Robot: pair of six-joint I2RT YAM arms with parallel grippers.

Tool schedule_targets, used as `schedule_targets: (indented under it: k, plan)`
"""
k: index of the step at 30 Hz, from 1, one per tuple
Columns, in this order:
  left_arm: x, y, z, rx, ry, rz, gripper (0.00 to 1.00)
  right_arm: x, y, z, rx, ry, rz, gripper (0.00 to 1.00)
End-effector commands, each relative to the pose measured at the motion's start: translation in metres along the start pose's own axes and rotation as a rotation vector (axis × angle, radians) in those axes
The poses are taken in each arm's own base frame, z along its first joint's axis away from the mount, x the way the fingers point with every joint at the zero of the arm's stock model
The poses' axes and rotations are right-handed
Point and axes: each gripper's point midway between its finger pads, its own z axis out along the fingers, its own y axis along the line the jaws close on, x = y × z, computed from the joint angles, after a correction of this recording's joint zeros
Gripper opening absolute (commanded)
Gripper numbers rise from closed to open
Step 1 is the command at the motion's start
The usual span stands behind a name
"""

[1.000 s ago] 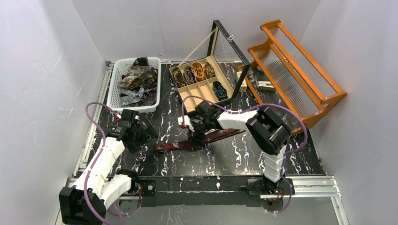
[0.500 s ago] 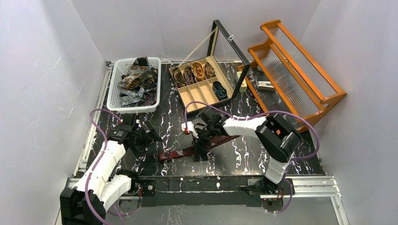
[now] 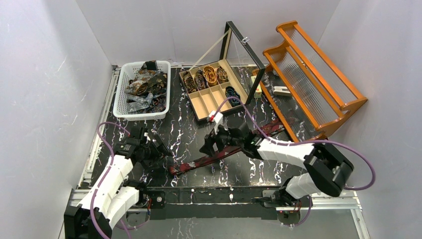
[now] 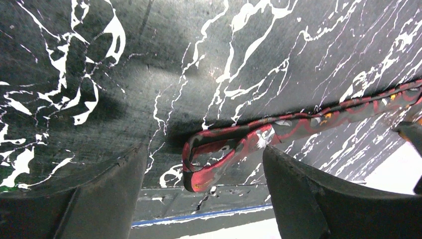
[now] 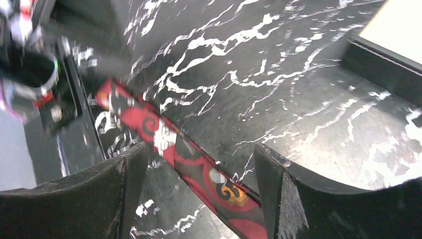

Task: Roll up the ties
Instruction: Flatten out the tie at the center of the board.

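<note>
A dark red patterned tie (image 3: 196,161) lies flat on the black marbled table, running diagonally from near the front edge up to the right. Its near end (image 4: 214,157) is folded into a small loop and rests below my left gripper's fingers (image 4: 119,189) without touching them. My left gripper (image 3: 160,148) is open. My right gripper (image 3: 208,144) hovers over the tie's middle, open. In the right wrist view the tie (image 5: 199,172) passes between that gripper's fingers (image 5: 278,189), apart from both. Several ties (image 3: 144,87) are heaped in a white basket (image 3: 119,94).
A wooden compartment box (image 3: 199,107) with its glass lid up stands at the back centre and holds several rolled ties (image 3: 210,75). An orange wooden rack (image 3: 308,74) leans at the right. The table's front rail (image 3: 214,191) runs just below the tie's end.
My right gripper has opened and let go of the tie, and its arm has swung out to the right. The left gripper has moved down to the tie's folded end.
</note>
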Motion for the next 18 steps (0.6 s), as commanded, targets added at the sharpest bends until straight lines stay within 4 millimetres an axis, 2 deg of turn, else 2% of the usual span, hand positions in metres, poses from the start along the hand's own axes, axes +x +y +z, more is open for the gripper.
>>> schedule_targets:
  k: [1, 2, 3, 6, 9, 10, 13, 18]
  plan:
    - [0.022, 0.007, -0.001, 0.007, 0.074, -0.002, 0.82, -0.046, -0.025, -0.017, 0.242, -0.217, 0.387, 0.87]
    - [0.026, 0.01, 0.0, -0.001, 0.086, -0.004, 0.81, -0.036, -0.028, -0.021, 0.288, -0.17, 0.471, 0.96]
    - [0.03, 0.012, 0.001, 0.0, 0.1, -0.009, 0.79, -0.033, -0.032, -0.024, 0.333, -0.163, 0.543, 0.98]
    - [0.039, 0.016, 0.003, -0.007, 0.112, -0.003, 0.75, -0.023, -0.011, -0.018, 0.206, -0.124, 0.598, 0.99]
    - [0.043, 0.017, 0.004, -0.021, 0.114, 0.012, 0.7, 0.005, -0.004, -0.006, 0.186, 0.015, 0.679, 0.87]
    - [0.045, 0.017, 0.005, -0.027, 0.121, 0.02, 0.68, 0.012, 0.0, -0.002, 0.161, 0.056, 0.69, 0.79]
    - [0.05, 0.017, 0.008, -0.049, 0.138, 0.054, 0.63, 0.024, 0.016, 0.011, 0.062, 0.141, 0.703, 0.64]
    - [0.051, 0.018, 0.012, -0.068, 0.111, 0.052, 0.57, 0.026, 0.031, 0.027, 0.018, 0.19, 0.68, 0.62]
